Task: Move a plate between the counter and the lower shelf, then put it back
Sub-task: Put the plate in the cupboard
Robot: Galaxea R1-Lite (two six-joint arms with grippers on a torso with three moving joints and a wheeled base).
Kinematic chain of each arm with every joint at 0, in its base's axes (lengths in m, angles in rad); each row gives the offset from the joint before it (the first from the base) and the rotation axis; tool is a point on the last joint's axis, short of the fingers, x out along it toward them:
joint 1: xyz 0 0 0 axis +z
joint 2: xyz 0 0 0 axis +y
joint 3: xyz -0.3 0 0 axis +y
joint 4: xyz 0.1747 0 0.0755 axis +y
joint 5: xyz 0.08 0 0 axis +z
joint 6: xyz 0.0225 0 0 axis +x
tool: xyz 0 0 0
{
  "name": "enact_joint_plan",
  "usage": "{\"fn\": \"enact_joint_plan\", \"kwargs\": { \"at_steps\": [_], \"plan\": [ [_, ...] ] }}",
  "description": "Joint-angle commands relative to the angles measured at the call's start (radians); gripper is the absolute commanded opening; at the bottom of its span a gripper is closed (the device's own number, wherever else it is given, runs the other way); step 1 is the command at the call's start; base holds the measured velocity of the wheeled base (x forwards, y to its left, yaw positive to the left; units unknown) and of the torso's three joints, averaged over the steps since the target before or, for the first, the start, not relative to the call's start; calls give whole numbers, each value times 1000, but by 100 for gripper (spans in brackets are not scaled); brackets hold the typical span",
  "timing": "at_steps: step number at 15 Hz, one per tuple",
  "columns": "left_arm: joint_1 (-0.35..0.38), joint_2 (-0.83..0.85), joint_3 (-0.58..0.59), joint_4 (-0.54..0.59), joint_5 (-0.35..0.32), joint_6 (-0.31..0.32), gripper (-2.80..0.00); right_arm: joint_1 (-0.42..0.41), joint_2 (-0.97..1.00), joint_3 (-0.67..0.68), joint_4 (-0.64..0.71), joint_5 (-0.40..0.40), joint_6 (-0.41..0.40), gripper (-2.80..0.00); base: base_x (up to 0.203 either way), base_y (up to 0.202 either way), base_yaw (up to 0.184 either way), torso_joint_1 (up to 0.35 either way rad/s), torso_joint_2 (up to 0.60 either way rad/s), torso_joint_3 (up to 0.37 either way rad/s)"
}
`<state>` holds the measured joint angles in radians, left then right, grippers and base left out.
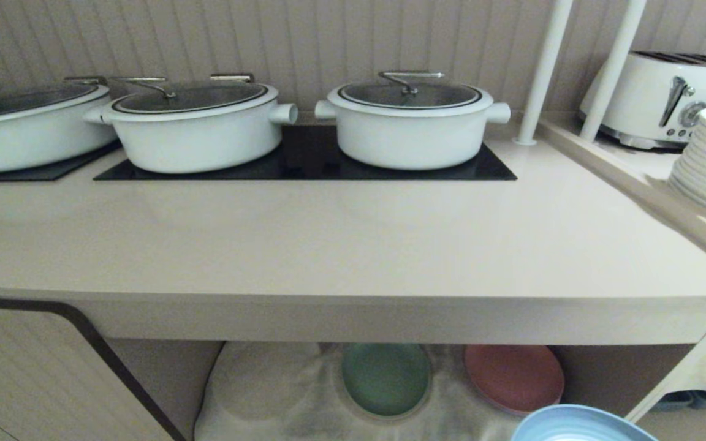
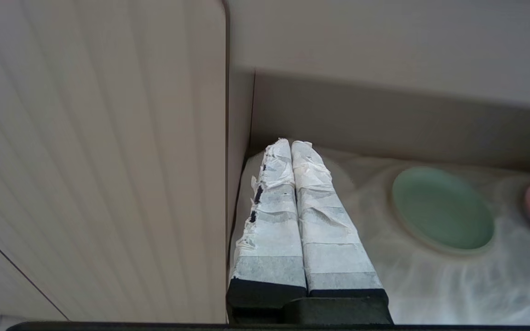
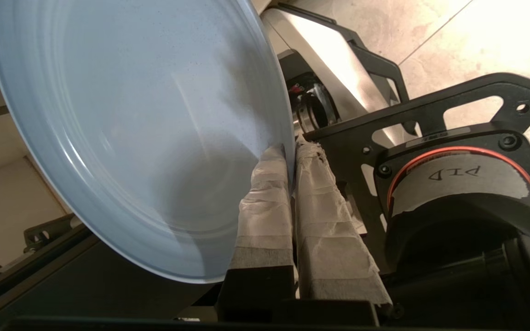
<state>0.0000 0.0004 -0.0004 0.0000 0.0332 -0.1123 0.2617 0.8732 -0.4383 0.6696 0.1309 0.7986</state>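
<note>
Plate (image 3: 122,128) rim pinched between right hand (image 3: 291,151) fingers, off the counter (image 1: 353,245).

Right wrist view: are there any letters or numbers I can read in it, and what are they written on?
"PID", handwritten and seen upside down, on the strip of white tape stuck on the round black robot part with the red ring.
A small grey label on the black bracket just above it: too small and blurred to read.
The light-blue plate: no writing on it.
</note>
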Motion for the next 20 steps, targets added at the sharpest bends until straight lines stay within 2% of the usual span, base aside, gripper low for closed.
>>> {"fn": "enact_joint_plan", "kwargs": {
  "at_steps": [1,13,20],
  "plan": [
    [0,0,-1,0,1,-1,-280,1,1,0,4,1,5,-280,0,0,0,-265,505,238],
    [0,0,0,0,1,-1,-280,-1,6,1,4,1,2,-280,0,0,0,-244,479,231],
    [0,0,0,0,1,-1,-280,-1,7,3,2,1,1,-280,0,0,0,-196,343,142]
  ]
}}
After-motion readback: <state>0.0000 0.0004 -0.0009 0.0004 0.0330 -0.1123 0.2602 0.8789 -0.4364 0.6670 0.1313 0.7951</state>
